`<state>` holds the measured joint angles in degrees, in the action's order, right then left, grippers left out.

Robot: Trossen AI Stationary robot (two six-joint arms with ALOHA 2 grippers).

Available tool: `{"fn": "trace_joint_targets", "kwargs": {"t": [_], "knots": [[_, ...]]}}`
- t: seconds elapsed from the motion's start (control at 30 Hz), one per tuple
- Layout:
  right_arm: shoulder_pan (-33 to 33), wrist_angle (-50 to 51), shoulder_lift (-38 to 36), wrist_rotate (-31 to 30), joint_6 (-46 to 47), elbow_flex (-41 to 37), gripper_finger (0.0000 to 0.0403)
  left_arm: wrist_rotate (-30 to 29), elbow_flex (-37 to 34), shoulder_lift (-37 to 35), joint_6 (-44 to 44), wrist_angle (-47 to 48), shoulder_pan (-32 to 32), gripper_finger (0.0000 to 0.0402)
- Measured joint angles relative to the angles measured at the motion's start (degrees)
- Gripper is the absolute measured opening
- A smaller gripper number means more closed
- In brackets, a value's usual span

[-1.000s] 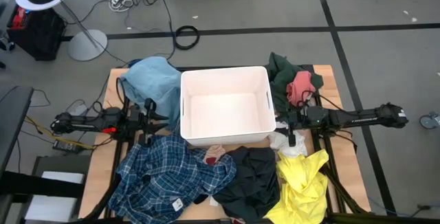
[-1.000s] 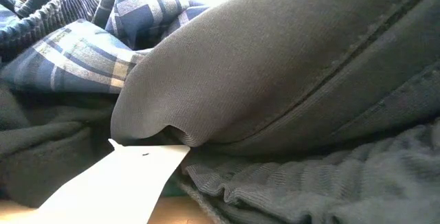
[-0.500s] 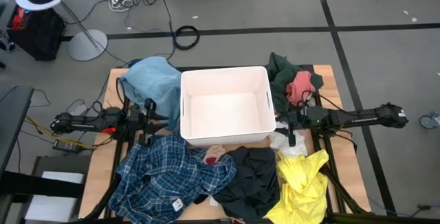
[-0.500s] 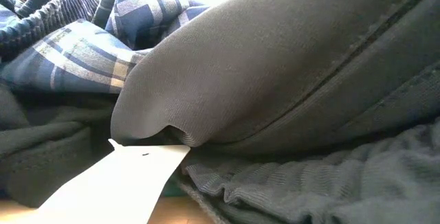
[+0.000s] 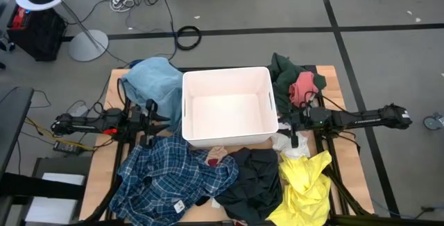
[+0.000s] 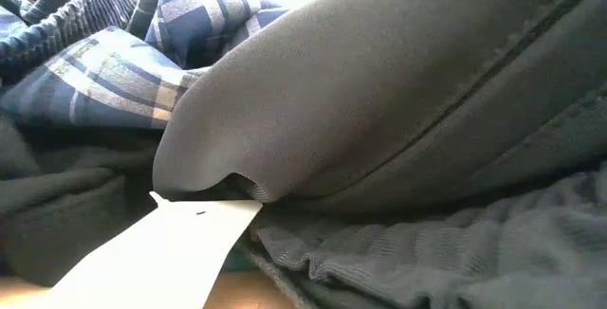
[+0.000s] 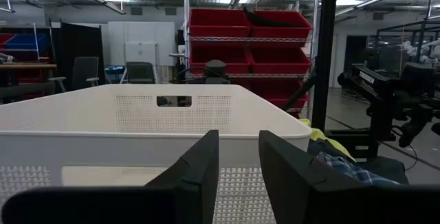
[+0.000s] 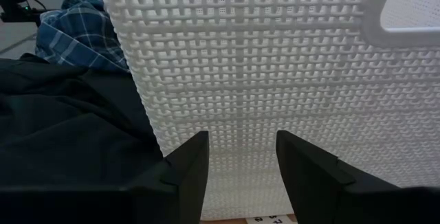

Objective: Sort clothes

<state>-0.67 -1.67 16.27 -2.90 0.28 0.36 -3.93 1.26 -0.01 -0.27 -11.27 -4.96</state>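
Sorting not yet begun, by the look of it: white bin at centre frame holds nothing. Clothes lie heaped along the bottom and in both upper corners. Left gripper and right gripper flank the bin, jaws parted, grasping nothing. Next move: 1 garment picked. Low view smothered by dark fabric.

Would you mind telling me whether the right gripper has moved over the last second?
No. In the high view the right gripper sits at the same spot beside the white bin, open and empty, just as before.
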Motion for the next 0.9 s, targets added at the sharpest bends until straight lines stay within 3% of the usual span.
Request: {"fn": "trace_joint_targets", "kwargs": {"t": [0.9], "knots": [[0.0,0.0,0.0,0.0,0.0,0.0,0.0171,0.0,0.0,0.0,0.0,-3.5,0.0,0.0111]]}}
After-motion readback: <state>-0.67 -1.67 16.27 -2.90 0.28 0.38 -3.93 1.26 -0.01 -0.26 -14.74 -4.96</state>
